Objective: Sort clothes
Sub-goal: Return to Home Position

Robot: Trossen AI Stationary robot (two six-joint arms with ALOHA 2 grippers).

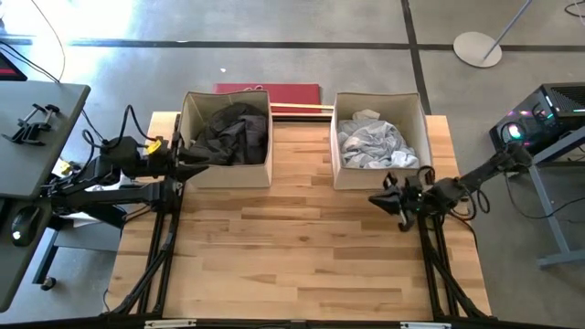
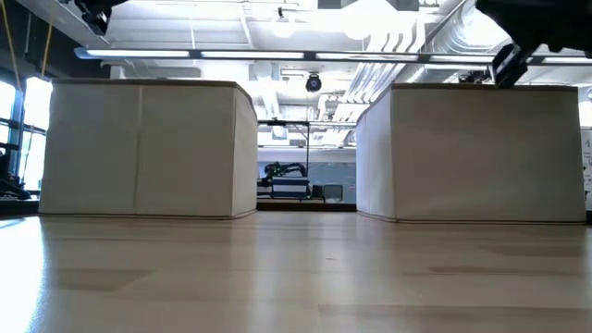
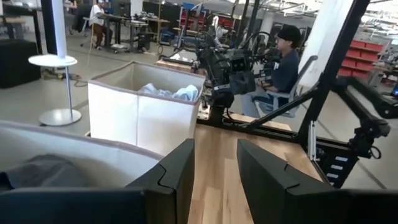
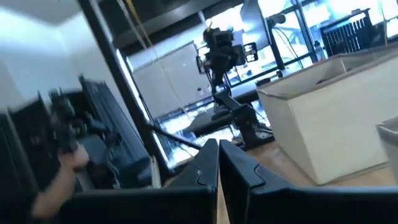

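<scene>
1. Dark clothes (image 1: 228, 132): a crumpled heap of charcoal and black fabric that fills the left box (image 1: 189, 119) nearly to its rim. None of it hangs over the edge.
2. Light clothes (image 1: 373, 144): a rumpled pile of white and pale grey fabric inside the right box (image 1: 423, 137), lying below the rim.
3. Boxes: both are beige, square and open-topped. They stand upright side by side at the back of the table (image 1: 302, 256), with a gap between them.
4. Left gripper (image 1: 187, 157): it is at the left rim of the left box, near its front corner. The left wrist view shows the fingers parted, with bare wood visible between them and nothing held.
5. Right gripper (image 1: 384, 196): it is over the table just in front of the right box, apart from its wall. The right wrist view shows the fingers pressed together with nothing between them.
6. Table: light wooden planks, with no garment lying on them.
7. Room: the floor (image 1: 366, 23) is grey concrete. A red panel (image 1: 268, 90) lies behind the boxes, and a round white stand base (image 1: 478, 47) sits at the back right. A grey desk (image 1: 37, 128) is on the left. In the left wrist view a person (image 3: 286, 62) sits beyond the table.
</scene>
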